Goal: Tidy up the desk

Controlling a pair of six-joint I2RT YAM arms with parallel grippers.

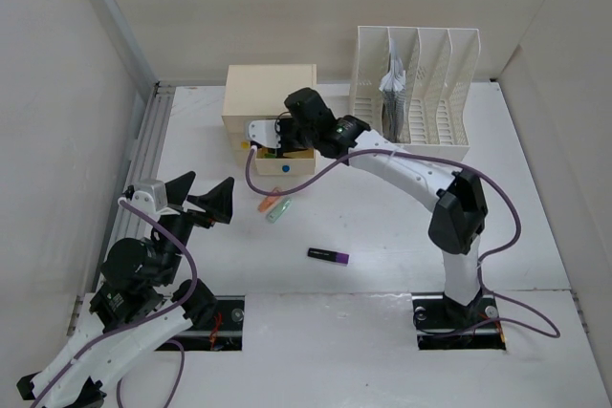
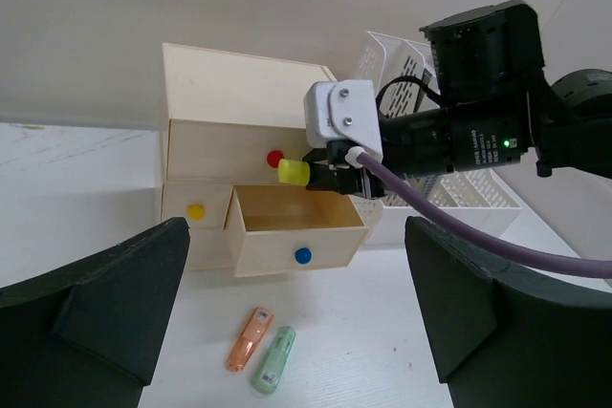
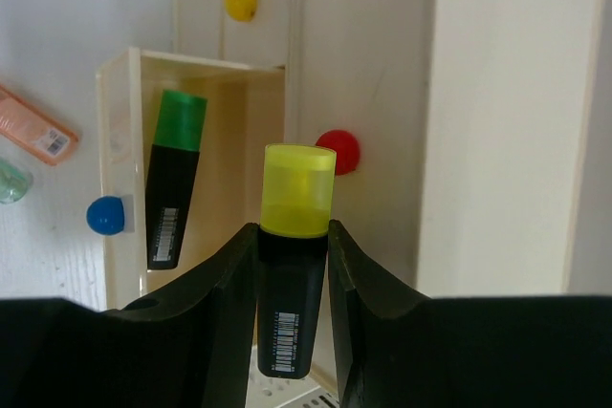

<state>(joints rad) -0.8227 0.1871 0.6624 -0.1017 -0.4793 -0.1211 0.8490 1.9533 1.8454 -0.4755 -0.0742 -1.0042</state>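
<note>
My right gripper (image 3: 295, 236) is shut on a black highlighter with a yellow cap (image 3: 297, 188). It holds the highlighter over the open drawer with the blue knob (image 2: 287, 253) of the cream drawer box (image 1: 271, 93). A green-capped highlighter (image 3: 172, 179) lies inside that drawer. On the white desk (image 1: 402, 236) in front of the drawer lie a small orange item (image 2: 249, 338), a small pale green item (image 2: 274, 359) and a purple-capped highlighter (image 1: 329, 255). My left gripper (image 1: 196, 200) hovers open over the desk's left side, with nothing between its fingers.
A white slotted file rack (image 1: 416, 93) holding some papers stands at the back right, next to the drawer box. A grey metal rail (image 1: 143, 160) runs along the desk's left edge. White walls enclose the left, back and right sides.
</note>
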